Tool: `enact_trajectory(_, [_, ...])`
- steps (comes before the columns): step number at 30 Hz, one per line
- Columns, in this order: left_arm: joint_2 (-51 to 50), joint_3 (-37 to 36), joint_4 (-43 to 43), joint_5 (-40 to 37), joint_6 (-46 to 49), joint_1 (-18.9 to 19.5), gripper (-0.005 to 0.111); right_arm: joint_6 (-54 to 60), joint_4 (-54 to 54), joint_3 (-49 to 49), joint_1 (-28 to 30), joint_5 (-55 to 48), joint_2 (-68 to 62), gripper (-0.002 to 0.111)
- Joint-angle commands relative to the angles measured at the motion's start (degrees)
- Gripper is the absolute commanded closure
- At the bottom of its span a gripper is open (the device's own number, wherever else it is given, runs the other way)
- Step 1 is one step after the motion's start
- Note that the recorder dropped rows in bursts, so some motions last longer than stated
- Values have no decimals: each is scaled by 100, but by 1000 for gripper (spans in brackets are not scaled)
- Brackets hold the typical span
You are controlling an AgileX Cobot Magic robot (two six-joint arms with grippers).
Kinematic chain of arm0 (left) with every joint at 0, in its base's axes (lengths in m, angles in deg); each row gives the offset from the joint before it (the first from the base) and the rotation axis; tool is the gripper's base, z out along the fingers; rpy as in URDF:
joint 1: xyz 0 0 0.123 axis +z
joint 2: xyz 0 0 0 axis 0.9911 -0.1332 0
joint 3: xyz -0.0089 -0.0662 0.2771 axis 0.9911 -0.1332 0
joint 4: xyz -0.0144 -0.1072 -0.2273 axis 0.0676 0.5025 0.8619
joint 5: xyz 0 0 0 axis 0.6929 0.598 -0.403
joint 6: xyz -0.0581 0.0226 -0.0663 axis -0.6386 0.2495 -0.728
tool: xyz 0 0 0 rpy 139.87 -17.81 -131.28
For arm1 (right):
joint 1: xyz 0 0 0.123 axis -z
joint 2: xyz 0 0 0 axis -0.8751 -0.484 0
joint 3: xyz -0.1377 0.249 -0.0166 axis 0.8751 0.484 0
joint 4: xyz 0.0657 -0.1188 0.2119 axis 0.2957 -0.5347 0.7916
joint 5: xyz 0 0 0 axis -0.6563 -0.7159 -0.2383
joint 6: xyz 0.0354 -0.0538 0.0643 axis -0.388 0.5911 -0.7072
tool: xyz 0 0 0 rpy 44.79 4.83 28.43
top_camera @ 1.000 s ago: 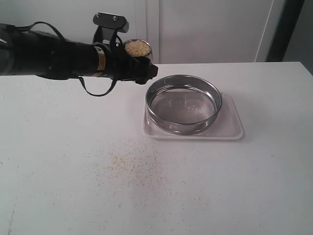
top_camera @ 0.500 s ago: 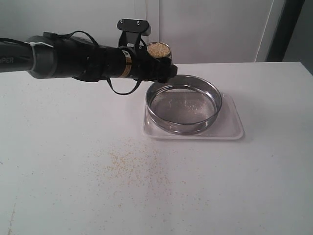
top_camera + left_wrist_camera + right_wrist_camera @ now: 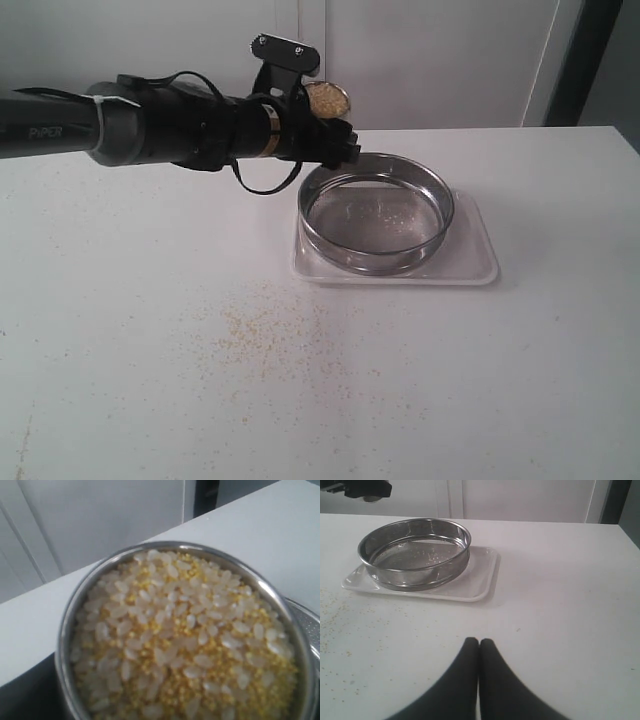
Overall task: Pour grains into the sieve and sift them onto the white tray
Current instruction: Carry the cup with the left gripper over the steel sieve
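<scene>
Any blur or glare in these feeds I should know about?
Left wrist view: the yellow and whitish grains in the small steel cup look slightly soft. Exterior view: bright sheen on the mesh of the round steel sieve. Right wrist view: sharp, with the shut black tool in the foreground.

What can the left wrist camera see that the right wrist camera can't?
Only the left wrist view looks inside the steel cup. It is full of grains, fat whitish ones mixed with tiny yellow ones. Only the right wrist view shows the whole sieve sitting on the white tray, some spilled grains on the table, and the right gripper shut. Both show the white table, the wall behind it, and the sieve, though the left wrist view catches just a sliver of its mesh.
</scene>
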State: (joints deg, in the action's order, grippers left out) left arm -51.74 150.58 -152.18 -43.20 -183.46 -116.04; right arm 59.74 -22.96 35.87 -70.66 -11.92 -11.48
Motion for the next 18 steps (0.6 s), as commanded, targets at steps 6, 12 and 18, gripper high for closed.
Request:
enact_trajectory(6, [-303,590,-39,-263,141,-243,107,1,-37,35,47,10,36,108])
enact_trajectory(12, [-548,642,-39,-724,281,-303,107,1,-37,35,47,10,36,108])
enact_trajectory(18, [-765,914,-39,-800,585,-374,107,1,-37,35,47,10,36,108])
